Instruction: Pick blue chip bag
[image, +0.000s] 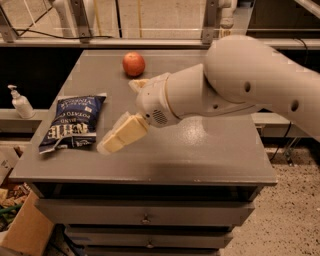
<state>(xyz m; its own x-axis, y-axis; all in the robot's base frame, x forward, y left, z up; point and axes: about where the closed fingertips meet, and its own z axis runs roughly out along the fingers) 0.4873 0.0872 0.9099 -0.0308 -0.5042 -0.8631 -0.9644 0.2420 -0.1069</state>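
The blue chip bag (73, 122) lies flat on the left side of the grey table (200, 155), dark navy with white lettering. My gripper (120, 114) hovers just right of the bag, above the table, on the end of the big white arm (250, 80) that reaches in from the right. It is open and empty. One cream finger (124, 134) points down-left toward the bag's right edge, and the other finger (138, 84) shows higher up near the apple. The gripper does not touch the bag.
A red apple (134, 64) sits at the back of the table, behind the gripper. A white pump bottle (20, 103) stands on a ledge to the left. A cardboard box (25, 230) is on the floor at lower left. Drawers (145, 215) are under the tabletop.
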